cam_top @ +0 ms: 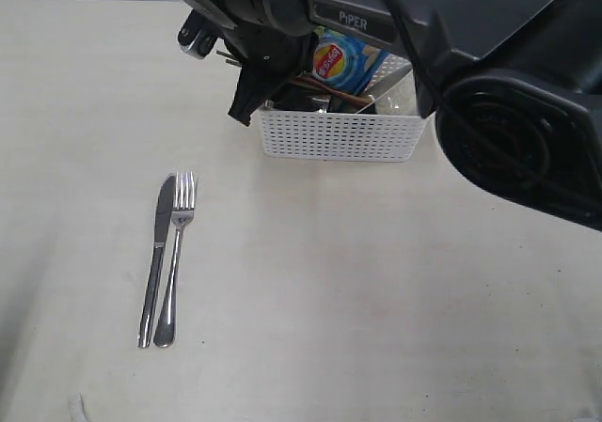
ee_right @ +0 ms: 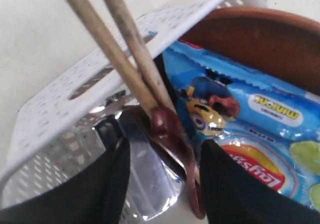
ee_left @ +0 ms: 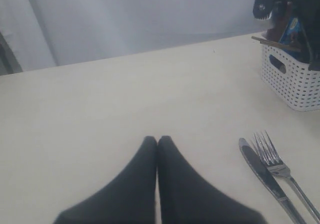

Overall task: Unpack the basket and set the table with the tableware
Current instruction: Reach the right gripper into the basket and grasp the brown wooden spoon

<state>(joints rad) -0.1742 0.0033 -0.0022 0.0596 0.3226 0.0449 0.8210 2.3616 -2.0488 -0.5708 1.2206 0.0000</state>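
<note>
The white basket (cam_top: 339, 135) stands at the table's (cam_top: 376, 300) far middle. My right gripper (ee_right: 164, 151) is down inside it, open. Between its fingers are the red-brown wooden spoon (ee_right: 172, 134) and the rim of the shiny steel cup (ee_right: 150, 179). Two wooden chopsticks (ee_right: 110, 49) lean beside the cup over the basket wall (ee_right: 75, 109). The brown plate (ee_right: 260, 39) stands behind the chip bag. The steel knife (cam_top: 155, 262) and fork (cam_top: 176, 253) lie side by side on the table. My left gripper (ee_left: 157, 139) is shut and empty, well above bare table beside them. The bowl is hidden.
A blue chip bag (ee_right: 250, 124) fills the basket next to the spoon. The right arm's dark body (cam_top: 489, 84) spans the exterior view's upper right and hides part of the basket. A pale wall or curtain (ee_left: 150, 19) rises beyond the table's far edge.
</note>
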